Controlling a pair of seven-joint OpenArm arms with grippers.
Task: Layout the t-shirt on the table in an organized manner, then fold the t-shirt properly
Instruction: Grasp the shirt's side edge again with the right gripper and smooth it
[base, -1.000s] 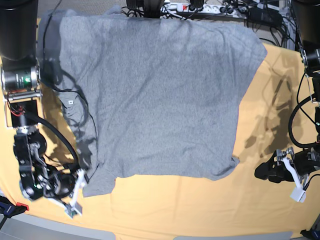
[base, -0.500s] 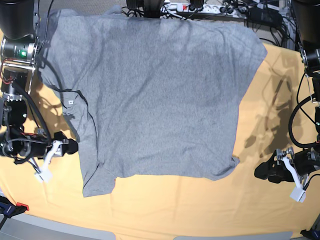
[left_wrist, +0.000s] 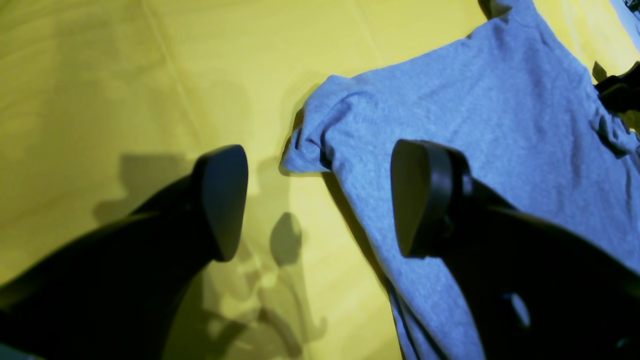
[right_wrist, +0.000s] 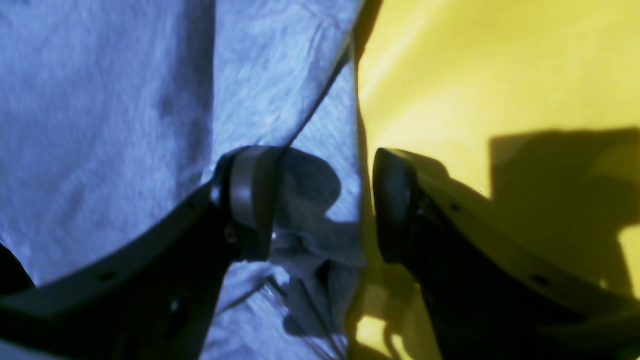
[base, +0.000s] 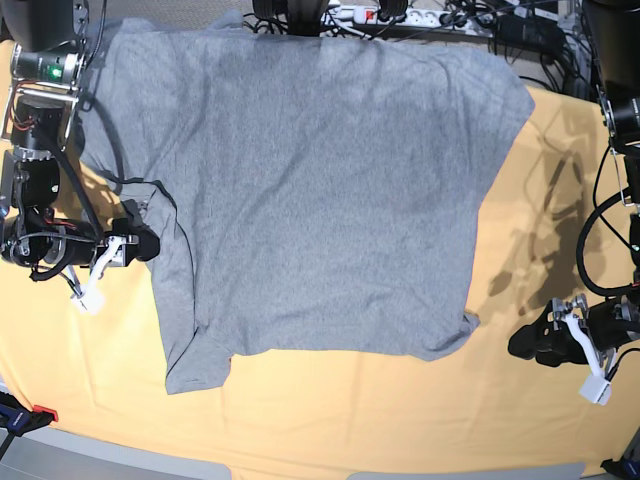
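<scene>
Both grippers, left (base: 545, 340) at 4 o'clock and right (base: 140, 243) at 9, stand parted beside the flat t-shirt (base: 320, 190).

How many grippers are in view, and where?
2. The right gripper sits at the t-shirt's side edge; the left gripper hangs over the table beside its corner.

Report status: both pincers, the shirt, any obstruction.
Left pincer open, off the t-shirt beside its corner. Right pincer open, straddling the shirt's side edge, nothing gripped. Shirt spread flat on the table, unfolded. No obstruction seen.
</scene>
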